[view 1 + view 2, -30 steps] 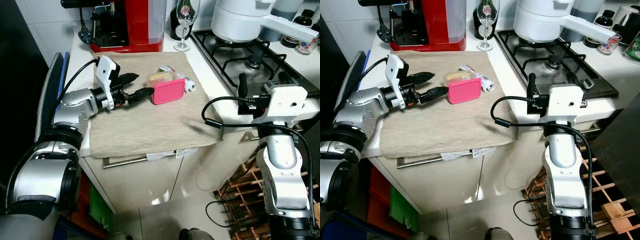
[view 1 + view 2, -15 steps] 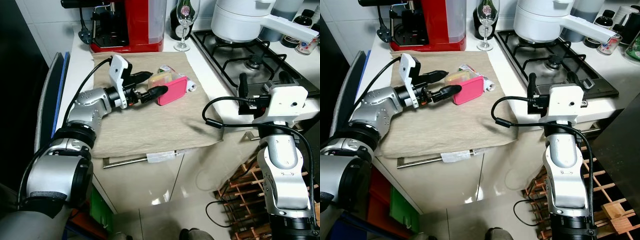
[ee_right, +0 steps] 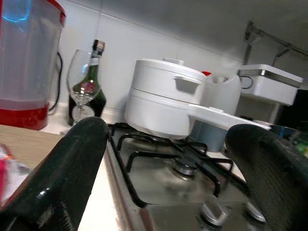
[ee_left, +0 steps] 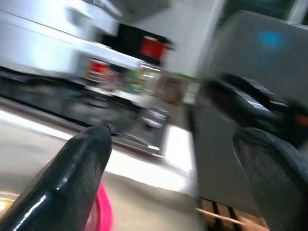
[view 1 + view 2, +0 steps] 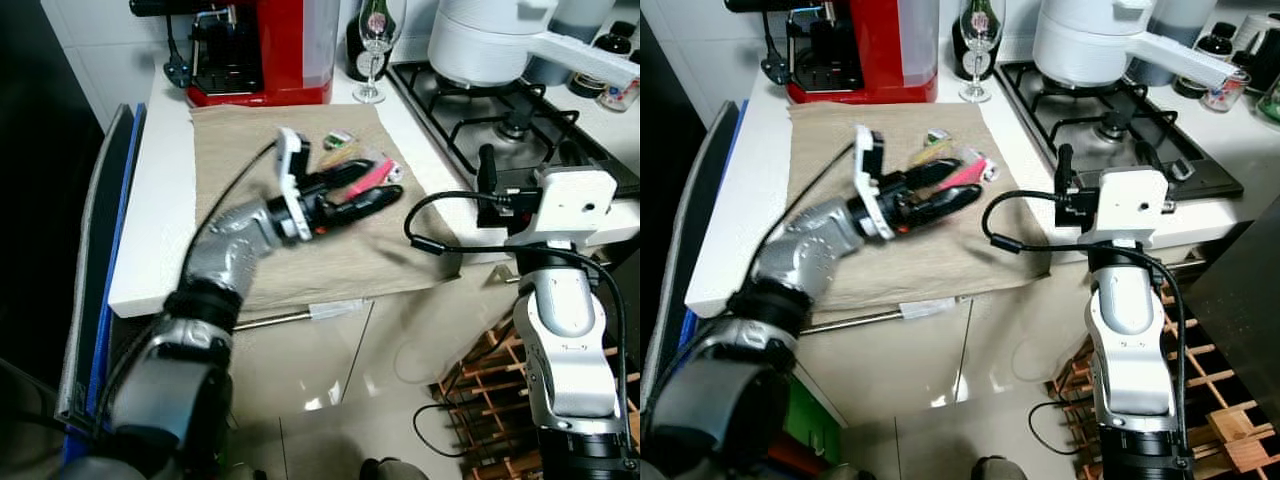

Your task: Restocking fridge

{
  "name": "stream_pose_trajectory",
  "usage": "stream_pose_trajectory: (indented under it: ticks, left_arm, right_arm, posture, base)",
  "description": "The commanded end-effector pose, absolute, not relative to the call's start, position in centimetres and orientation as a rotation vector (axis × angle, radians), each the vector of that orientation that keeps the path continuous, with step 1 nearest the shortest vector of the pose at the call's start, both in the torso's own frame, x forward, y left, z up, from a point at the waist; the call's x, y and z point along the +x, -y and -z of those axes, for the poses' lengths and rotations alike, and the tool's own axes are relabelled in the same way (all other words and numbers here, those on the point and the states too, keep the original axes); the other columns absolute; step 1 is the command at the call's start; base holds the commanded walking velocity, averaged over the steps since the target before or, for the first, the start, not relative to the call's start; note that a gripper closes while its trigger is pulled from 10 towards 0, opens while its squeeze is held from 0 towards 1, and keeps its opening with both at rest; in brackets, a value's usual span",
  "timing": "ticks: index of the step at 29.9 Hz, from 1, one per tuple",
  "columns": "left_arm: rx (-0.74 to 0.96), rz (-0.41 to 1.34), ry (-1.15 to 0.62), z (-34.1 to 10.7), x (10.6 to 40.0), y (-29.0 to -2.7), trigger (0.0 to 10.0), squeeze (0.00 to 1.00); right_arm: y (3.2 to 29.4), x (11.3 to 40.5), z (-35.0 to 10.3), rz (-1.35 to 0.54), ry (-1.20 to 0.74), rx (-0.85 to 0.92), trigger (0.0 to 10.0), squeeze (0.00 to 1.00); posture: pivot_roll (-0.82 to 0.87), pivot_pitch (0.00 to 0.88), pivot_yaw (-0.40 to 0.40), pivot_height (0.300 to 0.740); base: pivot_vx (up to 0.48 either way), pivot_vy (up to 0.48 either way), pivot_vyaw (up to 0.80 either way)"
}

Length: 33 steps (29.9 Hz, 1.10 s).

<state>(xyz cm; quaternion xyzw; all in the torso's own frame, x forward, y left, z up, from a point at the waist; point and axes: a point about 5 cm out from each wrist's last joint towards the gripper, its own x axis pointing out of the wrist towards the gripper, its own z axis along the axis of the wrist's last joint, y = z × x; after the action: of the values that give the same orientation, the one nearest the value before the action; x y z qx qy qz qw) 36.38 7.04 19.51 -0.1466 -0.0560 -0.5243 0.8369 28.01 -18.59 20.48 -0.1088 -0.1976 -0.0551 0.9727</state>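
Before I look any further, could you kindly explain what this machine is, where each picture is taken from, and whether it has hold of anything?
It is a walking humanoid robot with two silver arms, each ending in a gripper with two black fingers. Two pictures come from cameras on its head, looking down at a kitchen counter. The other two come from cameras on its wrists, looking along the fingers.

On the counter lies a beige cloth, with a red coffee machine and a wine glass behind it, and a stove with a white pot alongside. The left gripper is moving, open and empty, by a pink box on the cloth; the picture is blurred there. The right gripper rests open by the stove.
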Motion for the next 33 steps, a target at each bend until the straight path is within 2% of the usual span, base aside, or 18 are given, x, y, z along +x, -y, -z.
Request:
stream_pose_trajectory:
  ticks: [1, 3, 4, 7, 12, 15, 18, 20, 24, 28, 33]
  left_arm:
    - [-0.245, 0.952, 0.189, -21.1, 37.7, -8.9, 10.0, 0.00]
    - [-0.245, 0.952, 0.189, -21.1, 37.7, -8.9, 10.0, 0.00]
    - [-0.197, 0.831, 0.209, -21.8, 38.5, -10.5, 10.0, 0.00]
    - [-0.174, 0.722, 0.213, -22.4, 39.1, -12.1, 10.0, 0.00]
    - [-0.167, 0.649, 0.205, -22.7, 39.4, -13.5, 10.0, 0.00]
    - [-0.061, 0.544, 0.183, -22.3, 40.0, -15.0, 10.0, 0.00]
    - [0.015, 0.534, 0.144, -21.4, 40.0, -15.3, 10.0, 0.00]
    - [0.127, 0.504, 0.072, -19.8, 39.9, -15.4, 10.0, 0.00]
    - [0.144, 0.476, 0.033, -19.0, 40.0, -15.3, 10.0, 0.00]
    - [0.235, 0.469, 0.009, -18.2, 40.0, -14.8, 10.0, 0.00]
    - [0.235, 0.469, 0.009, -18.2, 40.0, -14.8, 10.0, 0.00]
  right_arm:
    - [18.7, 28.1, -20.7, 0.120, 0.408, -0.211, 10.0, 0.21]
    - [18.7, 28.1, -20.7, 0.120, 0.408, -0.211, 10.0, 0.21]
    - [18.6, 28.1, -20.6, 0.119, 0.408, -0.208, 10.0, 0.21]
    - [18.5, 28.1, -20.6, 0.116, 0.407, -0.206, 10.0, 0.21]
    - [18.4, 28.1, -20.5, 0.117, 0.406, -0.204, 10.0, 0.21]
    - [18.5, 28.0, -20.4, 0.119, 0.403, -0.203, 10.0, 0.21]
    - [18.5, 28.1, -20.4, 0.118, 0.403, -0.204, 10.0, 0.21]
    - [18.5, 28.1, -20.5, 0.119, 0.405, -0.205, 10.0, 0.21]
    - [18.5, 28.1, -20.5, 0.118, 0.405, -0.206, 10.0, 0.21]
    - [18.5, 28.2, -20.5, 0.119, 0.406, -0.206, 10.0, 0.21]
    - [18.5, 28.2, -20.5, 0.119, 0.406, -0.206, 10.0, 0.21]
  posture:
    - [-0.20, 0.042, 0.007, 0.740]
    - [-0.20, 0.042, 0.007, 0.740]
    - [-0.20, 0.043, 0.009, 0.740]
    - [-0.20, 0.044, 0.012, 0.740]
    - [-0.20, 0.046, 0.015, 0.740]
    - [-0.20, 0.044, 0.013, 0.740]
    - [-0.20, 0.042, 0.013, 0.740]
    - [-0.20, 0.040, 0.012, 0.740]
    - [-0.20, 0.037, 0.013, 0.740]
    - [-0.20, 0.033, 0.014, 0.740]
    - [-0.20, 0.033, 0.014, 0.740]
  base:
    - [0.000, 0.000, 0.00]
    - [0.000, 0.000, 0.00]
    - [0.000, 0.000, 0.00]
    - [0.000, 0.000, 0.00]
    - [0.000, 0.000, 0.00]
    - [0.000, 0.000, 0.00]
    - [0.000, 0.000, 0.00]
    - [0.000, 0.000, 0.00]
    - [0.000, 0.000, 0.00]
    - [0.000, 0.000, 0.00]
    - [0.000, 0.000, 0.00]
